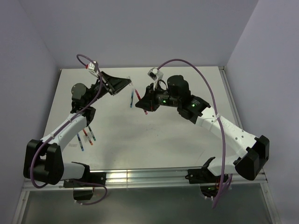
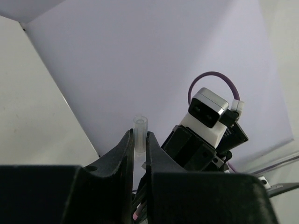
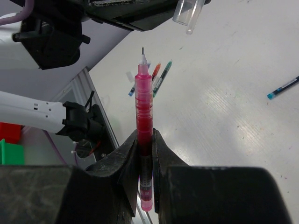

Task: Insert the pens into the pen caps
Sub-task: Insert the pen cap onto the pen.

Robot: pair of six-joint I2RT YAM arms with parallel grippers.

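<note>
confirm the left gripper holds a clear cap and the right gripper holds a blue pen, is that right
Not quite: the pen in the right gripper is red, not blue, as the right wrist view shows. The left gripper does hold a clear cap.

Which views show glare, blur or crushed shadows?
Top external: glare strip at the near edge of the table. Left wrist: left gripper almost black, clear cap pale against the wall. Right wrist: red pen sharp, streaky sheen on the table, the cap overhead slightly soft.
</note>
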